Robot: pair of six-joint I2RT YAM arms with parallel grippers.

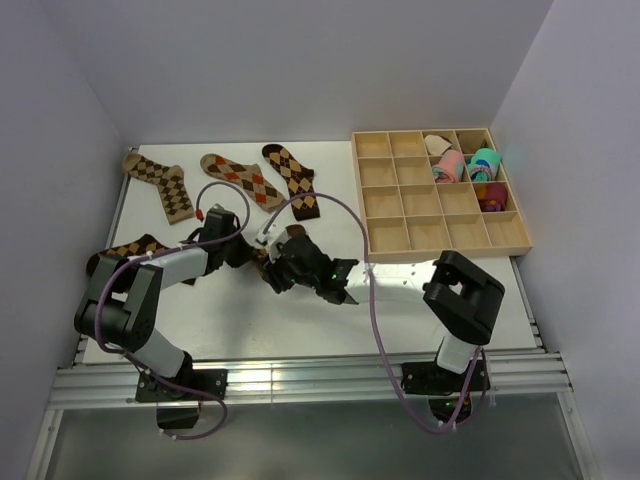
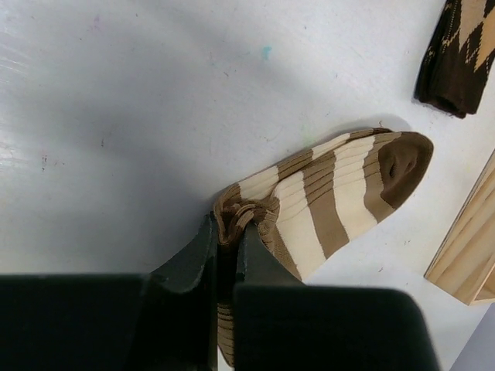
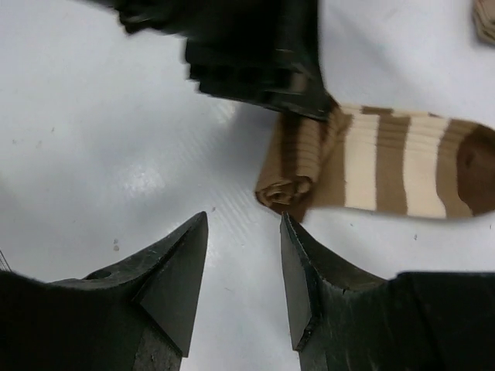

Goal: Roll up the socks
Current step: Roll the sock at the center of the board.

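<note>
A brown-and-cream striped sock (image 2: 332, 193) lies flat on the white table, its cuff end rolled into a small coil (image 3: 285, 188). My left gripper (image 2: 230, 222) is shut on that rolled cuff, with the fabric bunched between its fingers. My right gripper (image 3: 244, 220) stands open just short of the coil, touching nothing. In the top view both grippers meet mid-table, left (image 1: 256, 252) and right (image 1: 277, 268), hiding most of the striped sock. Three argyle socks (image 1: 160, 182) (image 1: 240, 178) (image 1: 292, 180) lie flat at the back. A fourth (image 1: 135, 247) shows beside the left arm.
A wooden compartment tray (image 1: 400, 235) stands at the back right, holding pink and teal rolled bundles (image 1: 462, 165) in its far cells. Its corner (image 2: 468, 259) is close to the striped sock's toe. A dark argyle sock end (image 2: 456, 54) lies just beyond.
</note>
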